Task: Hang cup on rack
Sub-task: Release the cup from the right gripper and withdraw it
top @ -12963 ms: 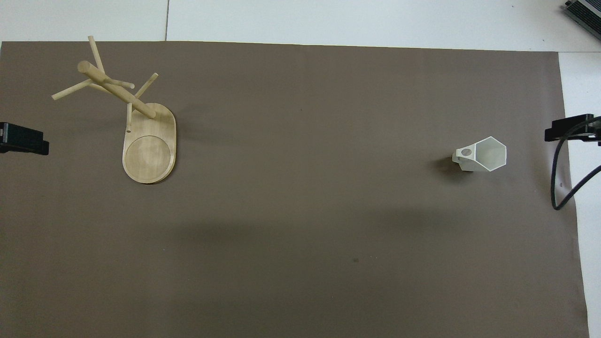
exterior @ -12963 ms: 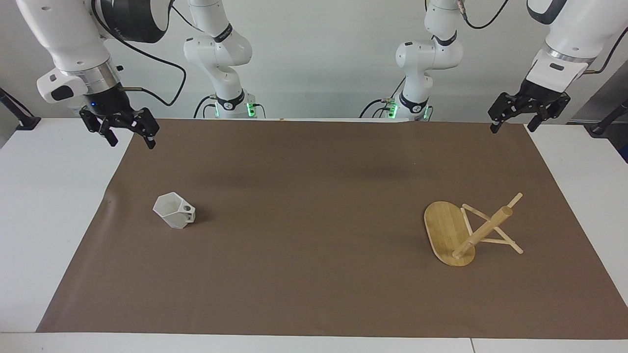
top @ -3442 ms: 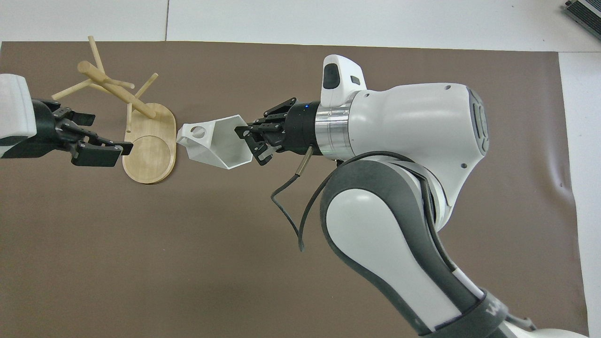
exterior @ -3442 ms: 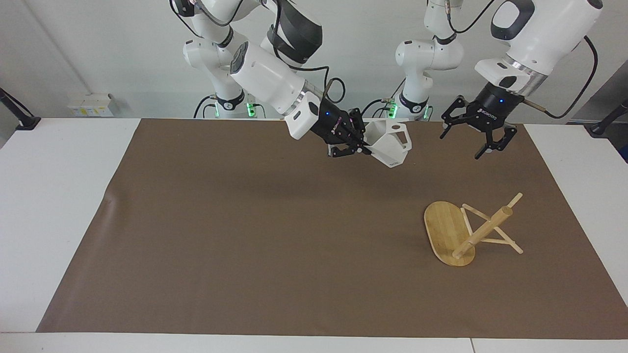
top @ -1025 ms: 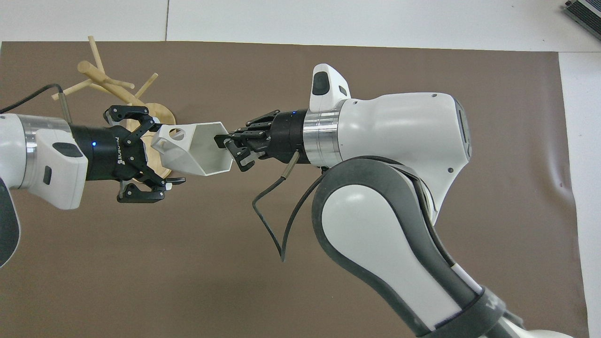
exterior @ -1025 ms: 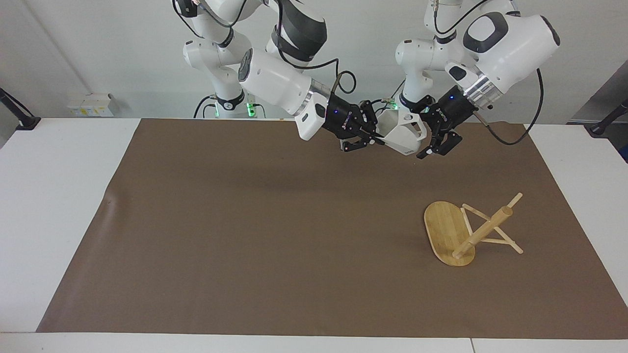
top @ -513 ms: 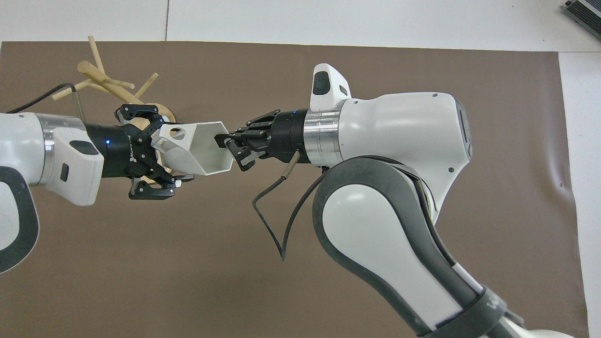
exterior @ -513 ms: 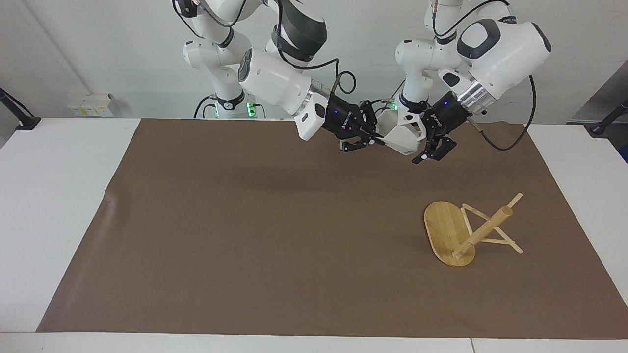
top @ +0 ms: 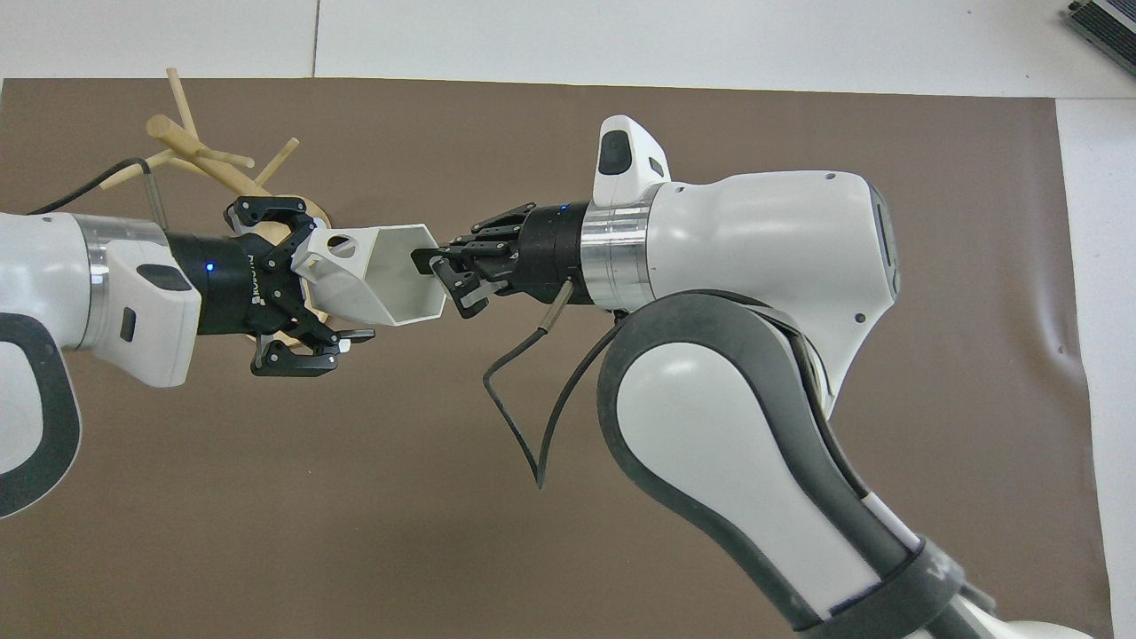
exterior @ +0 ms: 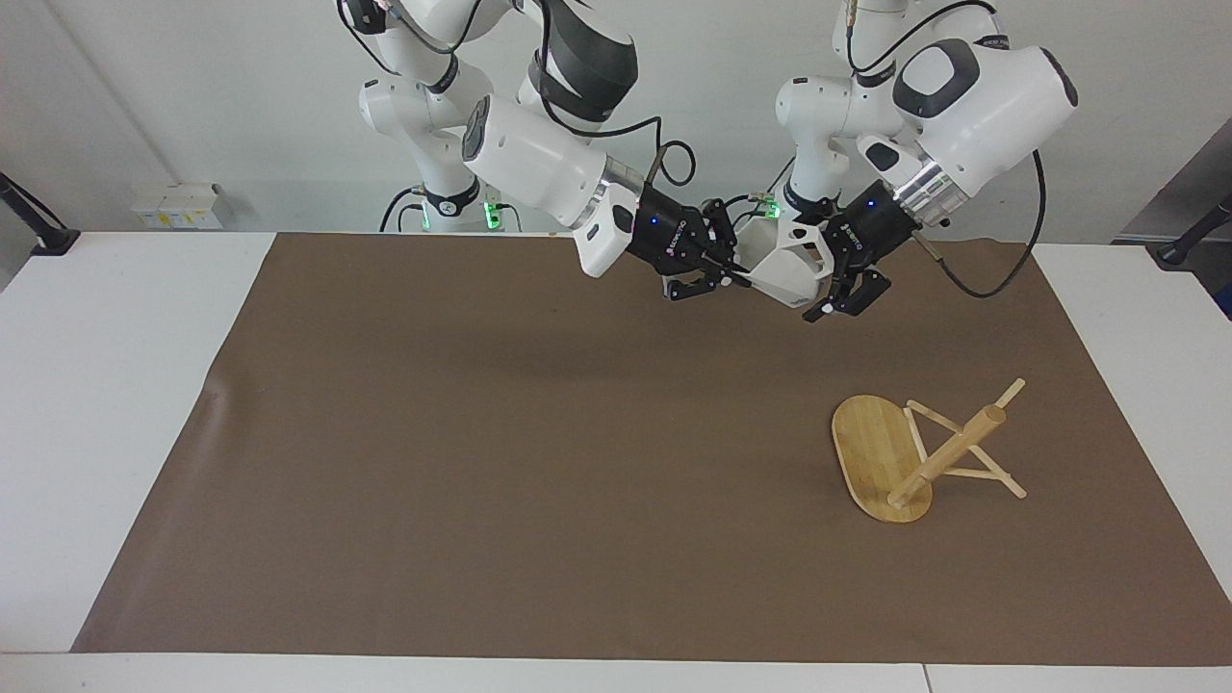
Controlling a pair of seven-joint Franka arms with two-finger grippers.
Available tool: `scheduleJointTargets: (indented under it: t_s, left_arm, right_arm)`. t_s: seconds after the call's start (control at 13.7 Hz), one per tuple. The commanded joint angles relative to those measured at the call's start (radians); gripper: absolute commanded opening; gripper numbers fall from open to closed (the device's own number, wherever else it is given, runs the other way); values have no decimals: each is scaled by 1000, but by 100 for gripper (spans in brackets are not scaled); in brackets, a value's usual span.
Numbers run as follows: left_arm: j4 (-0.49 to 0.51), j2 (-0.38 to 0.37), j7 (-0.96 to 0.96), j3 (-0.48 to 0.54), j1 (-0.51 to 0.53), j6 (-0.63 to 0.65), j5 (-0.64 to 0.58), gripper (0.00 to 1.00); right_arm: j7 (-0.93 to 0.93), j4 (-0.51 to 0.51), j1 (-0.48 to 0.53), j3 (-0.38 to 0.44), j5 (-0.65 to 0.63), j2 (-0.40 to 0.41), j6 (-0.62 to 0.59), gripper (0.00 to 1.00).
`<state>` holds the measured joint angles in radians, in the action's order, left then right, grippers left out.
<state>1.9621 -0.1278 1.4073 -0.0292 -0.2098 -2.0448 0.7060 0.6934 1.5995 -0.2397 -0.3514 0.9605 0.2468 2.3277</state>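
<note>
The white faceted cup [exterior: 787, 271] hangs in the air on its side over the mat near the rack, also seen in the overhead view [top: 377, 288]. My right gripper [exterior: 736, 274] is shut on its rim [top: 433, 269]. My left gripper [exterior: 820, 279] is open with its fingers spread around the cup's base end [top: 330, 277], one finger by the holed tab, the other apart from the cup. The bamboo rack [exterior: 924, 460] stands on the mat toward the left arm's end; in the overhead view only its post and pegs [top: 191, 146] show clearly, and my left gripper covers its base.
A brown mat [exterior: 481, 433] covers the table, with white table [exterior: 96, 385] at both ends. A black cable [top: 519, 390] loops down from my right wrist. A dark device corner [top: 1105, 27] lies off the mat.
My left gripper has come in closer around the cup's base end. My right gripper has picked up the cup and carried it across to my left one. The rack has not moved.
</note>
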Motion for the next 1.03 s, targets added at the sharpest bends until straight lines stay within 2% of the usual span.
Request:
scheduleJointTargets:
  t_s: [0.0,0.59,0.88,0.95]
  left_arm:
    - [12,-12,-4,9,-31,-19,33,100]
    - [17,-21,84,11,-7,15,141,100]
    - [27,-26,104,11,-2,15,156,100]
    - [30,-26,104,11,-2,15,156,93]
  right_arm:
    - [-18,7,5,-11,6,-4,4,0]
    - [-34,7,7,-11,7,-3,13,0]
    - [-41,7,8,-11,9,-1,16,0]
    - [-41,7,8,-11,7,-1,24,0]
